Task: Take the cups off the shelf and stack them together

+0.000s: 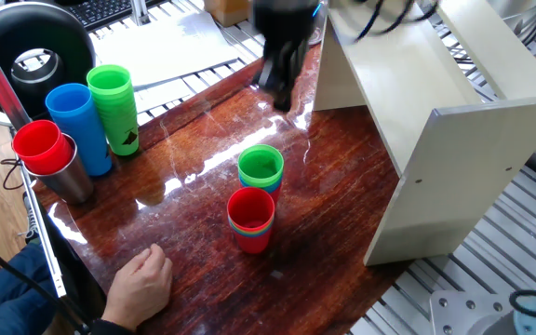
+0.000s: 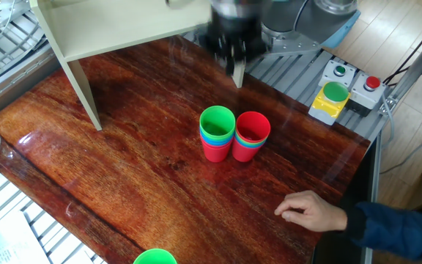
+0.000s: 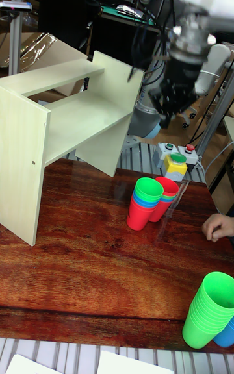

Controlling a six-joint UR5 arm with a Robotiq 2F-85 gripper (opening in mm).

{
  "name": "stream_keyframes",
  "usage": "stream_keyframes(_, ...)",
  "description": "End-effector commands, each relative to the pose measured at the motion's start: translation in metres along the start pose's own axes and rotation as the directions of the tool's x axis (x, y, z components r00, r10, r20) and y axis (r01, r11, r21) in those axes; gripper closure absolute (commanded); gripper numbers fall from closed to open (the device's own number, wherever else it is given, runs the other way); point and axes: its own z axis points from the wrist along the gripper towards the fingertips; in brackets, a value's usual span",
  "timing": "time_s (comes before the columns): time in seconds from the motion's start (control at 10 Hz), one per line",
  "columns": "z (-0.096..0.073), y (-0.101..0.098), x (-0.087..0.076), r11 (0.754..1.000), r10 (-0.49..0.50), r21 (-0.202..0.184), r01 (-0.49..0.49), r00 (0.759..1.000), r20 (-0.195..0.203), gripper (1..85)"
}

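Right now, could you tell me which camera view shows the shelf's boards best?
The tall fixed view: it faces the shelf from its open side, so both boards and the side panels show, with no cups on them. One fixed view shows mainly a side panel and the top; the other fixed view shows only a corner.
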Motion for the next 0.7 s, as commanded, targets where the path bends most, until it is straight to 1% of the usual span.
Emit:
stream_keyframes(0.0,-0.0346,-0.0113,0.0127,0.995,0.102,-0.016,-0.101,0.994,0.041,84.3)
stream_keyframes(0.1,-0.0345,-0.0134,0.0115,0.995,0.1,-0.01,-0.1,0.994,0.046,84.3)
stream_keyframes(0.3,-0.0346,-0.0155,0.011,0.994,0.108,-0.011,-0.107,0.993,0.052,84.3)
stream_keyframes(0.4,-0.0347,-0.0156,0.0083,0.994,0.109,-0.013,-0.109,0.992,0.062,84.3)
stream_keyframes(0.6,-0.0339,-0.0138,0.0052,0.994,0.109,-0.019,-0.108,0.992,0.067,84.3)
